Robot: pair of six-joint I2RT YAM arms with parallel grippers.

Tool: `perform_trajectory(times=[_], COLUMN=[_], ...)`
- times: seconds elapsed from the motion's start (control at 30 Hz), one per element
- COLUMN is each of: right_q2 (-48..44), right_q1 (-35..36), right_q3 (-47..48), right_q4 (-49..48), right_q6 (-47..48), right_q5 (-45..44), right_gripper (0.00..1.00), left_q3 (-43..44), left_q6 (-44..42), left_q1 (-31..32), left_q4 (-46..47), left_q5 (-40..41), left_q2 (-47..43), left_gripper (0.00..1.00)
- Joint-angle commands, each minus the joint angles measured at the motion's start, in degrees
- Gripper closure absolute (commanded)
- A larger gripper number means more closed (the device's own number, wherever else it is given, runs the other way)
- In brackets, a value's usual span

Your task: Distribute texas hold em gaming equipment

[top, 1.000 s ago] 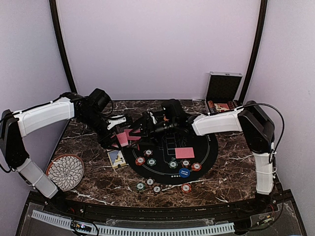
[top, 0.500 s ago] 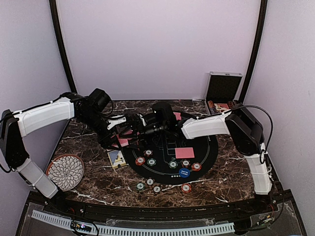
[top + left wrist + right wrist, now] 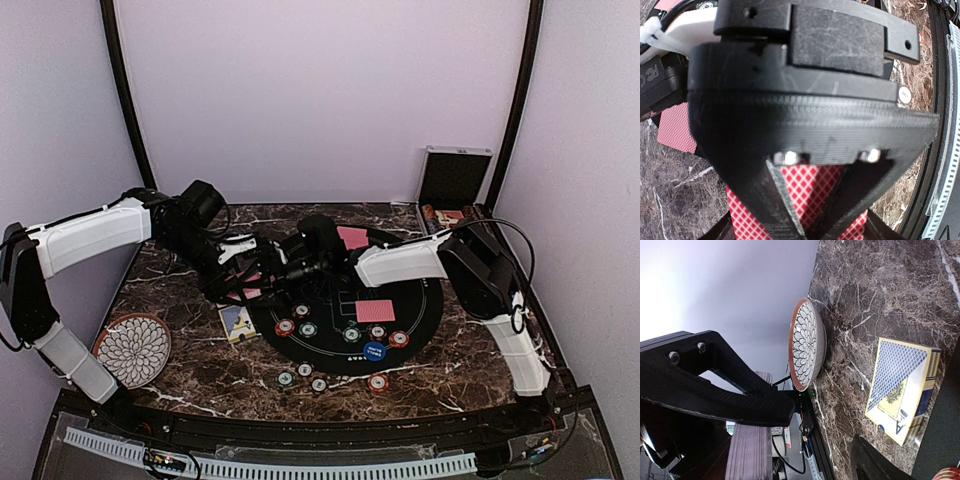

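My left gripper (image 3: 240, 276) is shut on a small stack of red-backed cards (image 3: 815, 192) above the mat's left edge. My right gripper (image 3: 284, 268) is open and sits right against the left one. Its black body (image 3: 810, 115) fills the left wrist view over the cards. In the right wrist view the edge of the card stack shows between the right gripper's (image 3: 825, 427) jaws. One red-backed card (image 3: 352, 237) lies at the mat's far side and another (image 3: 375, 311) at its middle. Red, green and white chips (image 3: 308, 329) and a blue button (image 3: 374, 351) lie on the near half of the mat. Several chips (image 3: 305, 371) lie off it.
A blue and yellow card box (image 3: 237, 322) lies left of the black round mat (image 3: 425, 300); it also shows in the right wrist view (image 3: 900, 395). The flower-patterned plate (image 3: 133, 349) stands at the near left. The open chip case (image 3: 453, 190) stands at the far right.
My right arm has reached leftward across the mat until its gripper meets the left gripper, uncovering the far red card. The left arm has barely moved.
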State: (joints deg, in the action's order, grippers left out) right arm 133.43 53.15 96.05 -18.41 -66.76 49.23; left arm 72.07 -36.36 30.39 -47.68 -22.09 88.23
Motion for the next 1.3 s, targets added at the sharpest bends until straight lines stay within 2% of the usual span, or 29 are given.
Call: perform_trajectory(times=[0.0,0.53,0.8,1.03,1.27], right_q2=[-0.21,-6.88,-9.75,-10.53,-10.91], right_q1=[-0.50,-3.66,-3.84,-3.84,-3.88], right_q3=[-0.13,-7.83,-9.18,-9.94,-10.49], right_q4=[-0.01,0.40,-5.83,-7.11,-7.91], right_q6=[0.40,2.81,-1.16,-2.46,-3.19], right_q5=[-0.10,-1.53,-0.03,0.57,1.19], right_gripper=[0.26,0.40,0.43,0.66,0.82], left_q3=[1.84,1.58,1.41,1.40,1.40], left_q6=[0.15,0.18,0.24,0.18,0.15], left_q1=[-0.07,-0.07,-0.12,-0.07,-0.07], left_q4=[-1.09,-1.18,-1.18,-1.10,-1.13], left_q5=[-1.66,-1.66,-1.58,-1.59,-1.39], left_q2=[-1.41,-1.69,-1.66,-1.55,-1.52], left_gripper=[1.00,1.00,1.00,1.00,1.00])
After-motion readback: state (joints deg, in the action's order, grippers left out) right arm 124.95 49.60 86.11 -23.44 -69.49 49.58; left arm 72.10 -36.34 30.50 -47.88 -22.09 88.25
